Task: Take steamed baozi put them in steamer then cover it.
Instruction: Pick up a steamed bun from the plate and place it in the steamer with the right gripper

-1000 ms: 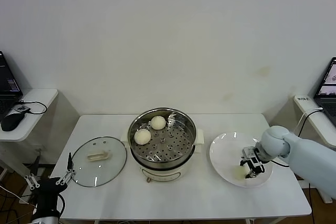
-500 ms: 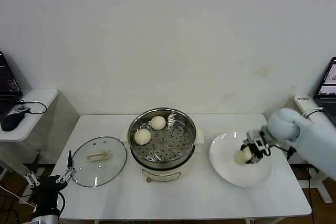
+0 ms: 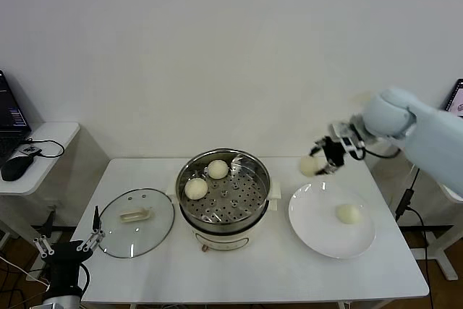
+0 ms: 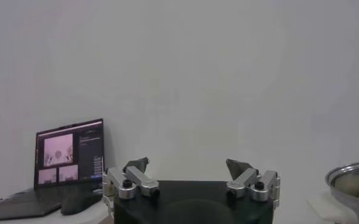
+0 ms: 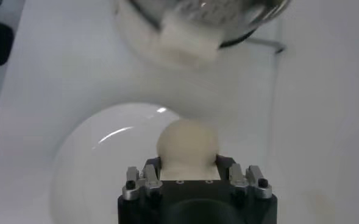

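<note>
The steel steamer (image 3: 224,197) stands mid-table with two baozi (image 3: 196,188) (image 3: 218,169) on its perforated tray. My right gripper (image 3: 319,163) is shut on a third baozi (image 3: 309,166) and holds it in the air above the plate's far edge, right of the steamer. That bun fills the jaws in the right wrist view (image 5: 187,144). A fourth baozi (image 3: 349,213) lies on the white plate (image 3: 315,226). The glass cover (image 3: 136,222) lies flat on the table left of the steamer. My left gripper (image 3: 69,244) is open and parked high at the front left.
A side table with a laptop and a mouse (image 3: 14,168) stands at the far left. Another laptop (image 3: 456,106) is at the far right. The steamer's side handle (image 5: 188,39) shows above the held bun and the plate (image 5: 106,170) to its left in the right wrist view.
My right gripper closed on a baozi on the plate, lifted it and moved it up and left toward the steamer. One bun stays on the plate. The left arm has not moved.
</note>
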